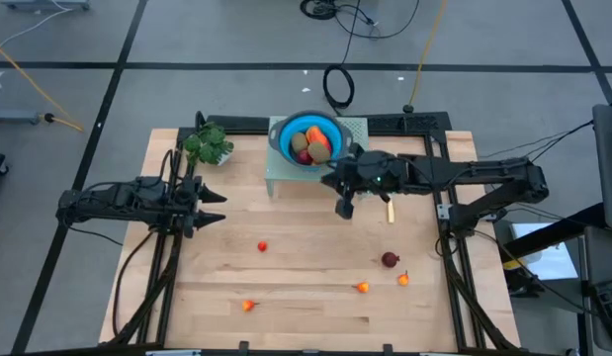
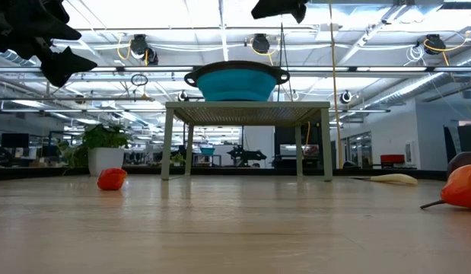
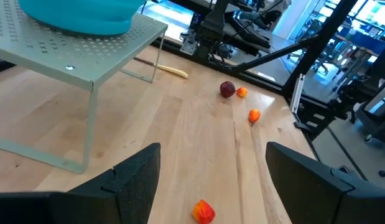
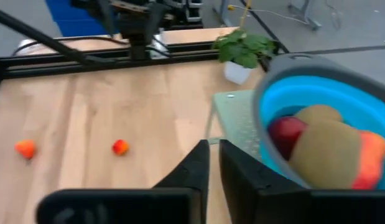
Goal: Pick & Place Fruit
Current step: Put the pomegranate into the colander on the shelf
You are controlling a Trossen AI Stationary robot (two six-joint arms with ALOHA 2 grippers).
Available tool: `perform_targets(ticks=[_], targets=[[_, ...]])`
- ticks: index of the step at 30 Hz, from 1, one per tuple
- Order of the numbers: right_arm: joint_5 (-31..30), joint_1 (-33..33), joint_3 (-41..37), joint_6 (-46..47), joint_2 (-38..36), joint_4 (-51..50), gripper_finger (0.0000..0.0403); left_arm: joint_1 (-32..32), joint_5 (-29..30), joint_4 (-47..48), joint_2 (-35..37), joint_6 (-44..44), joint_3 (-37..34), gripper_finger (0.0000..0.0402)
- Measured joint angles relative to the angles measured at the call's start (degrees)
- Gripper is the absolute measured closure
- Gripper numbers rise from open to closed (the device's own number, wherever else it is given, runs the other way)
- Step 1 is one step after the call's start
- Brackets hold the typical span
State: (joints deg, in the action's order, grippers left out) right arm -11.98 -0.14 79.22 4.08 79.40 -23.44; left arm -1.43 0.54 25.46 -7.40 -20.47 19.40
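Note:
A blue bowl [image 1: 283, 136] stands on a grey-green perforated stand [image 1: 279, 174] at the table's far middle. It holds two brown kiwi-like pieces [image 4: 326, 146], a dark red piece [image 4: 284, 134] and an orange-red piece [image 4: 369, 158]. On the table lie a dark red round fruit [image 1: 389, 260] and several tiny orange-red ones [image 1: 262, 246] [image 1: 249, 306] [image 1: 363, 288] [image 1: 402, 280]. My right gripper [image 1: 343, 209] hangs in the air just beside the bowl's near right, shut and with nothing in it [image 4: 214, 165]. My left gripper [image 1: 215, 207] waits open at the left, one tiny fruit [image 3: 203, 211] ahead of it.
A green leafy bunch in a white pot [image 1: 209, 145] stands at the far left beside the stand. A slim yellow-handled knife [image 1: 391, 210] lies right of the stand, under my right arm. Black frame rails run along the table's left and right sides.

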Motion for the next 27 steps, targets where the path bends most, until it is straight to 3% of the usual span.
perform_targets(ticks=[3,10,17,22,27], targets=[[0.02,1.95,0.0,1.29,0.0,-0.02,0.0398,0.01,-0.04,0.02,0.0,0.73,0.0,0.011],[-0.06,6.18,0.0,9.04,0.0,-1.02,0.04,0.02,-0.07,0.0,0.0,1.12,0.0,0.011],[-0.23,9.14,0.0,17.34,0.0,-8.17,0.0401,0.0,-0.11,0.01,0.0,3.37,0.0,0.011],[0.22,10.51,0.0,18.22,0.0,-13.93,0.04,0.01,-0.2,0.02,0.0,5.71,0.0,0.011],[5.2,10.9,0.0,18.36,0.0,-18.7,0.0402,0.02,-0.26,0.0,0.0,5.47,0.0,0.011]])
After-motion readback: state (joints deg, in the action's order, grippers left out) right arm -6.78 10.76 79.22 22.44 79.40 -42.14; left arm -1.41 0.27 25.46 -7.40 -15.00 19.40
